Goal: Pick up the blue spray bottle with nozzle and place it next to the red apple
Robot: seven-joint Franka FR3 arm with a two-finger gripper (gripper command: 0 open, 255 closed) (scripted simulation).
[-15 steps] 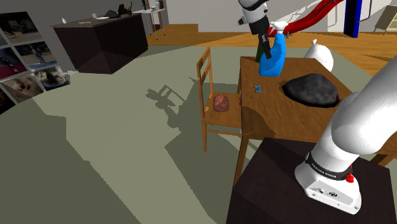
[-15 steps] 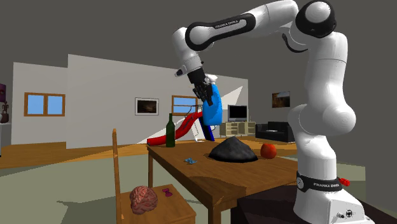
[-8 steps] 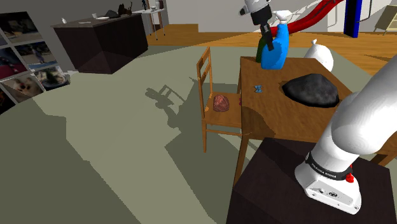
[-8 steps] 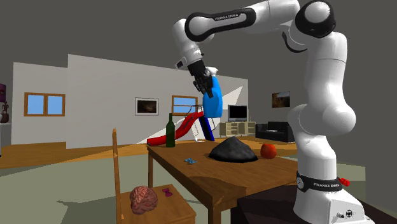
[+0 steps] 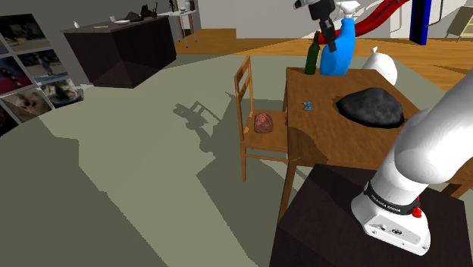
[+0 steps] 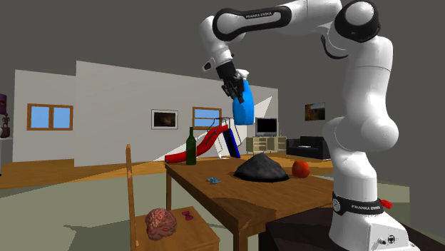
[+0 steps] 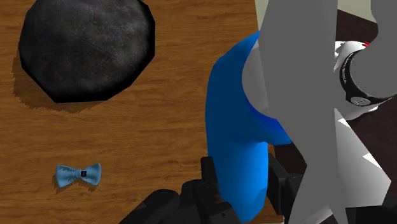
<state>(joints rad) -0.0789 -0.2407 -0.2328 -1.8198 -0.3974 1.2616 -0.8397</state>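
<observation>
My black gripper (image 6: 232, 87) is shut on the blue spray bottle (image 6: 243, 108) and holds it high above the wooden table (image 6: 235, 198). In the shoulder view the bottle (image 5: 339, 50) hangs tilted under the gripper (image 5: 328, 32), over the table's far side. In the wrist view the bottle (image 7: 238, 143) is clasped between the fingers (image 7: 208, 173), with the tabletop far below. The red apple (image 6: 301, 168) lies on the table just beside a black lump (image 6: 262, 169), on its side toward the second exterior view's right.
A dark green bottle (image 5: 311, 57) stands at the table's far corner. A small blue bow tie (image 7: 78, 175) lies near the black lump (image 7: 86, 48). A wooden chair (image 5: 258, 114) beside the table carries a pinkish brain-shaped thing (image 5: 263, 123). A white sack (image 5: 383, 64) sits behind the table.
The gripper has carried the bottle upward and toward the shoulder view's right, away from the green bottle. Nothing on the table has moved.
</observation>
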